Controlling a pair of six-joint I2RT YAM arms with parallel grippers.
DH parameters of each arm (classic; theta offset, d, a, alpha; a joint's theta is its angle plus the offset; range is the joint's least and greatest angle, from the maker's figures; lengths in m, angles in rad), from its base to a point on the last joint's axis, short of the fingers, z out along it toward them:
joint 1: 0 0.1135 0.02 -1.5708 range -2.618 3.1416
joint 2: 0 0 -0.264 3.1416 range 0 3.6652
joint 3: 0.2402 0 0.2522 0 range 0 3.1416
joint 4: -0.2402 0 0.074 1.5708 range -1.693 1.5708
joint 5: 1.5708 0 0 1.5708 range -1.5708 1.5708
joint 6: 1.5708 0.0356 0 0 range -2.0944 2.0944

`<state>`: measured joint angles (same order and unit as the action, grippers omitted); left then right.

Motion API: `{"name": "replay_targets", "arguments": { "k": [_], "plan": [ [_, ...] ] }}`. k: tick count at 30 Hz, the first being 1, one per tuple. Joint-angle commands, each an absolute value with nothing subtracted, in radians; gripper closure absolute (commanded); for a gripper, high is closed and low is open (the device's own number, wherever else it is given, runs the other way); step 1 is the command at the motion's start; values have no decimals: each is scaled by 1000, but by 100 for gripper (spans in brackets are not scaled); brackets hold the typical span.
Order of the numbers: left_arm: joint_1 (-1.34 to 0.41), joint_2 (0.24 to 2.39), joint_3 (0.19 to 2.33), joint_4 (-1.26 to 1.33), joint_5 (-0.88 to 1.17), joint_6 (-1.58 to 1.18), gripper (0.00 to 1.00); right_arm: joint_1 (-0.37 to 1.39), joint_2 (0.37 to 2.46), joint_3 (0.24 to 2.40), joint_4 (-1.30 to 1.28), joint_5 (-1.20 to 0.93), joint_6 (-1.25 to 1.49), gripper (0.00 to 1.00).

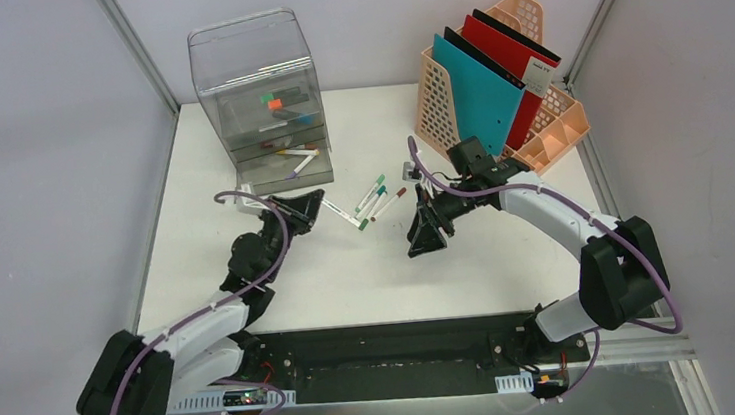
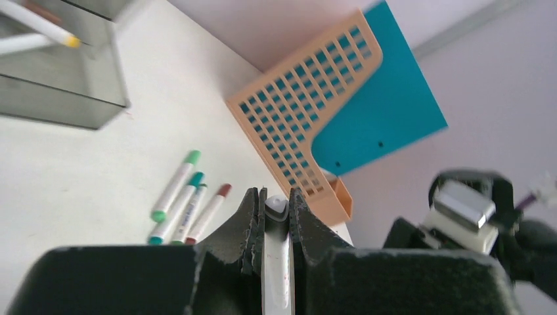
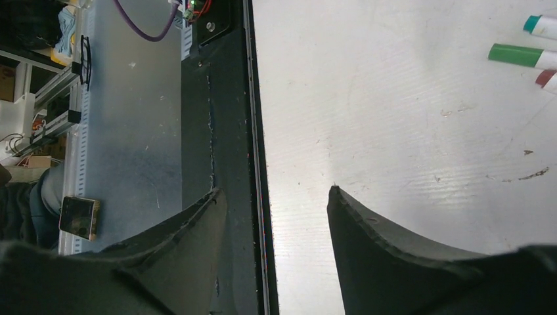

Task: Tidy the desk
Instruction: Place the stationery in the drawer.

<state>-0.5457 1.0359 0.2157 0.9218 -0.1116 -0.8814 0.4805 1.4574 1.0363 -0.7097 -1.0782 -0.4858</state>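
Currently clenching a white marker [image 2: 276, 262] in the left gripper [image 2: 276, 197], with the right gripper [image 3: 276, 193] spread apart, empty, over the desk [image 3: 394, 98] near four loose markers [image 2: 184, 203].

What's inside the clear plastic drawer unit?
The clear plastic drawer unit holds white markers with coloured caps in its lower drawers, small green and orange items higher up; glare obscures the rest.

Some contents of the clear drawer unit [image 1: 258, 97] are too indistinct to identify, and the white label [image 1: 539, 75] on the upright folders [image 1: 482, 97] right of it is too small to read.
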Motion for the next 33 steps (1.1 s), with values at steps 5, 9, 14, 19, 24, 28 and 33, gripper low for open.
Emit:
{"name": "replay_targets", "arguments": {
  "k": [5,9,14,19,24,28,33],
  "plan": [
    [-441,793,203,633,-504,-977,100,483,1447,1078,-729,-1060,-538,39],
    [-348,810,214,642,-490,-1055,100,484,1448,1078,-731,-1059,-540,39],
    [-226,927,263,680,-385,-1148,100,483,1445,1078,-733,-1056,-544,39],
    [-145,1082,305,765,-339,-1230,100,484,1446,1076,-733,-1062,-544,39],
    [-122,1207,366,774,-358,-1326,100,485,1449,1077,-733,-1063,-544,39],
    [-113,1295,437,725,-400,-1425,100,485,1449,1075,-735,-1063,-545,39],
    [-99,1400,516,685,-437,-1508,100,485,1447,1075,-735,-1062,-546,39]
  ]
}}
